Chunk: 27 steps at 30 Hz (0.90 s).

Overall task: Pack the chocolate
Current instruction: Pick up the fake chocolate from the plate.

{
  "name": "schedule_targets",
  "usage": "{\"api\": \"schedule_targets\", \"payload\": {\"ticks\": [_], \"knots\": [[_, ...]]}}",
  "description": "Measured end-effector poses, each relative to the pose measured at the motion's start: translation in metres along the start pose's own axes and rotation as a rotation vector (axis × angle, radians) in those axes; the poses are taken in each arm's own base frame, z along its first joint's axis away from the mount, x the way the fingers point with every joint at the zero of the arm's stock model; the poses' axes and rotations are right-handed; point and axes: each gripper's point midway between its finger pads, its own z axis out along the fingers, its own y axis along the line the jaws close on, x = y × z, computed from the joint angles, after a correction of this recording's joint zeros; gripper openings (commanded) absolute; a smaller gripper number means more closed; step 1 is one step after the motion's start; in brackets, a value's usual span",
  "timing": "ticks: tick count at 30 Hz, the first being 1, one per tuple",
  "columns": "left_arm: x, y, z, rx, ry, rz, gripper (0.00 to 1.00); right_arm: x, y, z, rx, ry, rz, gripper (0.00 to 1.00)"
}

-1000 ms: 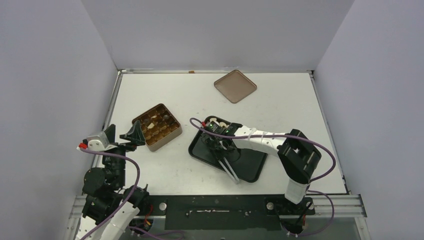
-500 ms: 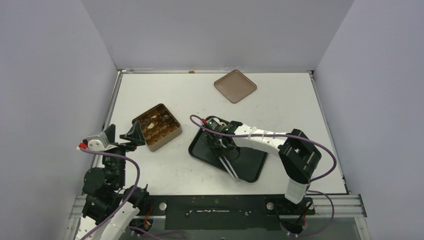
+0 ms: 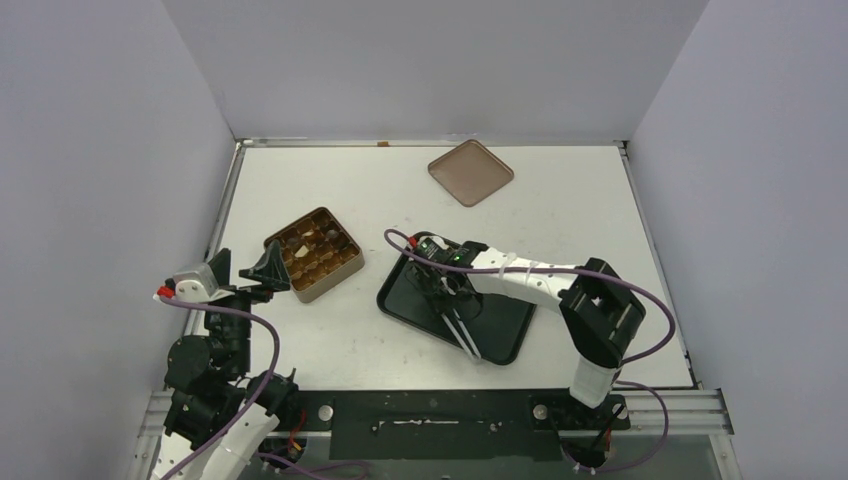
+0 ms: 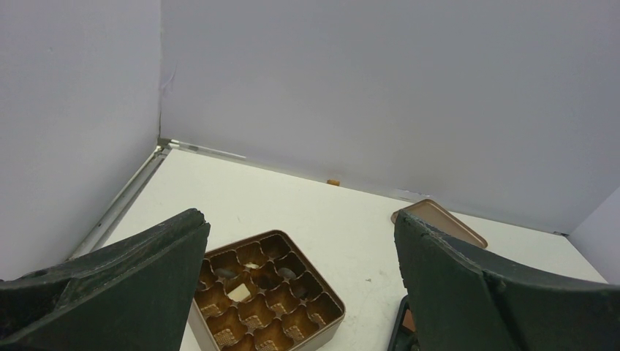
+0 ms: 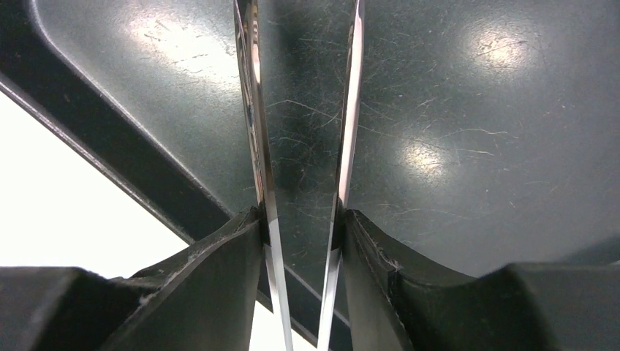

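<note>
Shifted slightly rightward, our right gripper [image 5: 301,219] pinches tweezers [image 5: 257,161] above the tray [image 5: 453,110]; left gripper [image 4: 300,227] gapes wide, tin [image 4: 322,322] just ahead.

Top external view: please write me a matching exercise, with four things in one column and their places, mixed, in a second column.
Things
1. gold-brown tin
2. flat brown lid
3. black tray
4. metal tongs

Places
A. clamped in the right end effector
B. alone at the far side of the table
C. next to the open left end effector, chocolate in a few cells
D. under the right end effector

Pairs: 1-C, 2-B, 3-D, 4-A
</note>
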Motion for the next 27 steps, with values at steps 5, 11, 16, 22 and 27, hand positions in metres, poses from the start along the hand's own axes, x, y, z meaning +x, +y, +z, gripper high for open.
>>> {"api": "schedule_targets", "payload": {"ticks": [5, 11, 16, 22, 27], "knots": [[0.000, 0.000, 0.000, 0.000, -0.001, -0.001, 0.97, -0.002, -0.006, 0.001, 0.006, 0.003, 0.017, 0.42], [0.000, 0.000, 0.000, 0.000, -0.001, -0.001, 0.97, -0.002, -0.009, 0.003, 0.010, 0.010, 0.020, 0.44], [0.000, 0.000, 0.000, 0.000, -0.002, -0.001, 0.97, -0.004, -0.006, 0.006, 0.003, 0.016, 0.013, 0.43], [-0.001, 0.000, 0.000, 0.000, -0.003, -0.001, 0.97, -0.010, -0.002, 0.014, -0.003, 0.019, 0.003, 0.36], [-0.001, 0.000, 0.000, 0.000, -0.003, -0.002, 0.97, -0.014, 0.000, 0.015, -0.009, 0.012, -0.005, 0.24]]}}
